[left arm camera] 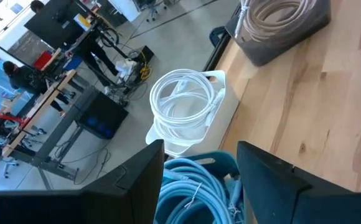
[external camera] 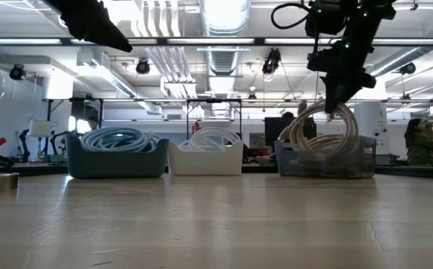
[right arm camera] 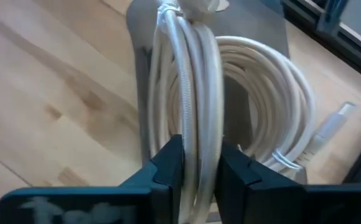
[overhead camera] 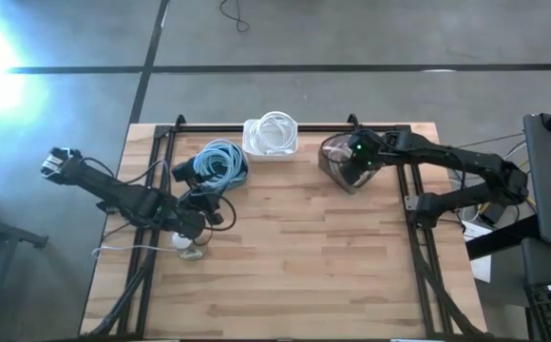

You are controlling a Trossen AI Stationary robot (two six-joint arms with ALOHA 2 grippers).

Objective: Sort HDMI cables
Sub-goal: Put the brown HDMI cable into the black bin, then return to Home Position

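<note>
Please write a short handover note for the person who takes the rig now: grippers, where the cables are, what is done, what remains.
Right gripper: over the grey bin, fingers around a beige coil held upright; release not finished.
Left gripper: open, empty, above the blue bin.
Cables: light blue coils in the blue bin, white coils in the white bin, beige coils in the grey bin.
Done: no loose coils visible on the table.
Remaining: let go of the beige coil, withdraw.

Blue coils (external camera: 117,139) fill the dark bin (external camera: 116,162); white coils (external camera: 215,139) sit right of it, beige coils (external camera: 322,134) farther right (one upright, between dark fingers).
</note>
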